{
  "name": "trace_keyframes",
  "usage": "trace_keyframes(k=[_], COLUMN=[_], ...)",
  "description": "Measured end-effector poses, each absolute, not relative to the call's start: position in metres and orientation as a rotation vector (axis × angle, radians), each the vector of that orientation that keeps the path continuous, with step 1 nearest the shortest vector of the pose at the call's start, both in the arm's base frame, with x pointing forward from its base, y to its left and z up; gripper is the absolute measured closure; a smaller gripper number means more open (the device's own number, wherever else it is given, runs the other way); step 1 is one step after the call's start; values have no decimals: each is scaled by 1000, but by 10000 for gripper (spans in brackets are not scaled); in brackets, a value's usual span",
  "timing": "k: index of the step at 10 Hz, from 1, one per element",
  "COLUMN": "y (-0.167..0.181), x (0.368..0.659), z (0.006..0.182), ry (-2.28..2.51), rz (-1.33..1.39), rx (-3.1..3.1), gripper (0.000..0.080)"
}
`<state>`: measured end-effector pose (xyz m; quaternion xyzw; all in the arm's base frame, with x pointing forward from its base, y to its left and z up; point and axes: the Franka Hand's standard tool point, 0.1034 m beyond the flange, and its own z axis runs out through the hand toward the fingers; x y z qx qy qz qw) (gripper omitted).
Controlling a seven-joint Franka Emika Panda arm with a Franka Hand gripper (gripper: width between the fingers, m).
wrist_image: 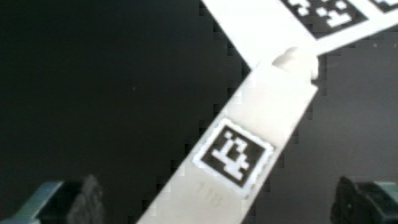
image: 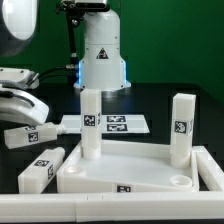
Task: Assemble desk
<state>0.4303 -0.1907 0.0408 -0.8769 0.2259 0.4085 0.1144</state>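
On the dark table [image: 160,100], the desk's tabletop [image: 120,172] lies flat with 2 upright legs [image: 90,122] at its far side, apparently already fitted. 2 loose legs [image: 28,136] lie beside it. The gripper [wrist_image: 217,200] hangs over 1 of them, jaws spread and empty, probably aligning a pick. The marker board [image: 116,124] obstructs nothing.
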Motion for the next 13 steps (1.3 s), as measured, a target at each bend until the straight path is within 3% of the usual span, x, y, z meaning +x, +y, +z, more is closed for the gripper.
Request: trace_keyframes(k=[2,8,10,13], y=[-189,-197,-209,-213], x=[435,433,431,436], z=[37,35,24,23], ry=[975,1026,1106,1097], rz=[1243,1242,1229,1223], rx=[-2340,-2322,-2191,-2202], gripper=[150,150,150,150])
